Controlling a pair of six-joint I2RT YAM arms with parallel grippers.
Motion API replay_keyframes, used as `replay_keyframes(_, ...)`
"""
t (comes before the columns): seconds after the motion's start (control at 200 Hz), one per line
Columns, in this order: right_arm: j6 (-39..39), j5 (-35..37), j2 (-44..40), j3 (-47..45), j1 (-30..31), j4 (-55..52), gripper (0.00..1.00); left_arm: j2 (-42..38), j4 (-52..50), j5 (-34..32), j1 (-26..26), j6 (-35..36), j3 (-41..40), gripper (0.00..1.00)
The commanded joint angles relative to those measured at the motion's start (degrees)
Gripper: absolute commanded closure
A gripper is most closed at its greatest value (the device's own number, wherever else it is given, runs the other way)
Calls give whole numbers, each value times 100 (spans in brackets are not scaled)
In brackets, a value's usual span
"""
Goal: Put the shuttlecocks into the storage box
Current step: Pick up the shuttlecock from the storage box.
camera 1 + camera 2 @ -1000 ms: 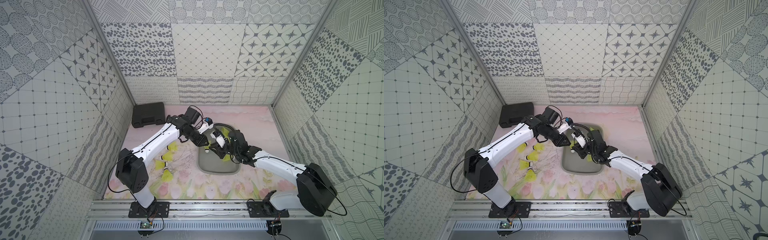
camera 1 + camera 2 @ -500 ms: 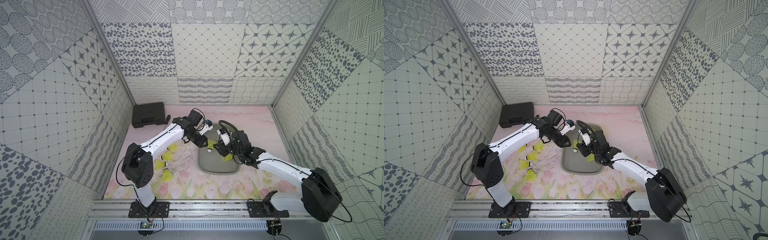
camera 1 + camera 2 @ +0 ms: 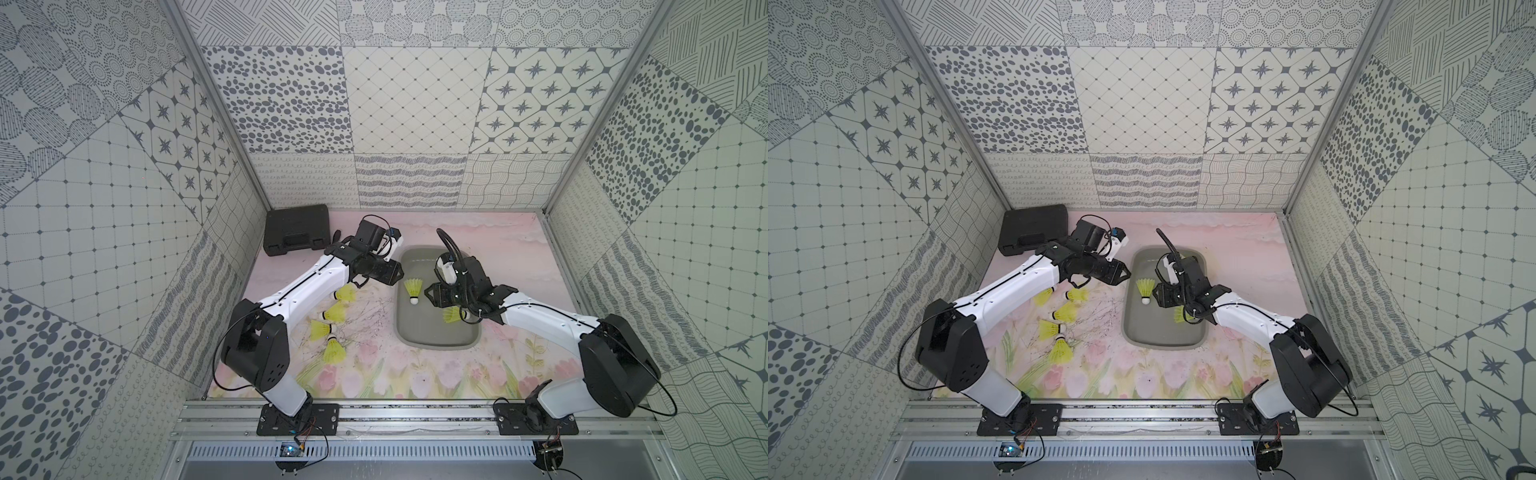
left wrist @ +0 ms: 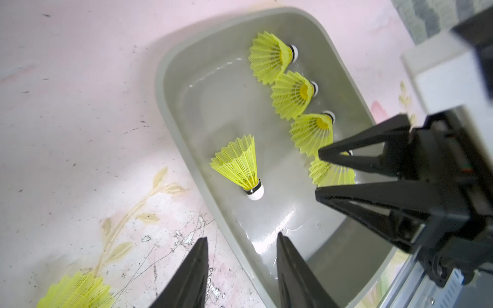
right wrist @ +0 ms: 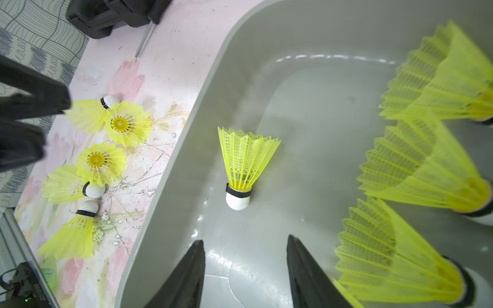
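**Both grippers empty at the storage box**

A black case [image 3: 297, 228] sits in the far left corner. Five loose shuttlecocks [image 5: 100, 162] lie clustered on the flowered mat [image 3: 415, 386], near the box's left wall. The left gripper [image 4: 241, 237] hovers at the left rim of the storage box [image 3: 436, 345], fingers apart and holding nothing. Inside lies a lone shuttlecock [image 3: 413, 289], white tip toward the arm bases. The right gripper [image 5: 245, 238] hangs over the box, fingers apart and empty. A row of four shuttlecocks [image 4: 292, 94] lines the right wall.

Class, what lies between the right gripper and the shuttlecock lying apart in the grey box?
Right wrist view: only bare box floor from right gripper to shuttlecock.
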Motion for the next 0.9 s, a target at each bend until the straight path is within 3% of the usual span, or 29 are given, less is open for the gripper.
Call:
replay_keyframes(0.0,566,273,275,289,151,66,44,-687,1347,-135,285,-1649,-642,55)
replay_keyframes(0.08,626,498,500,439,298,51,39,-912,1348,-169,360,-1871,-793,54)
replay_keyframes(0.46,331,710,1671,1163,547,79,38,-1499,1324,-11,651,-2230,-1368,54)
replay_keyframes(0.895,39,1235,2313,1536,771,25,52,-1619,1328,150,816,-2278,-1497,55)
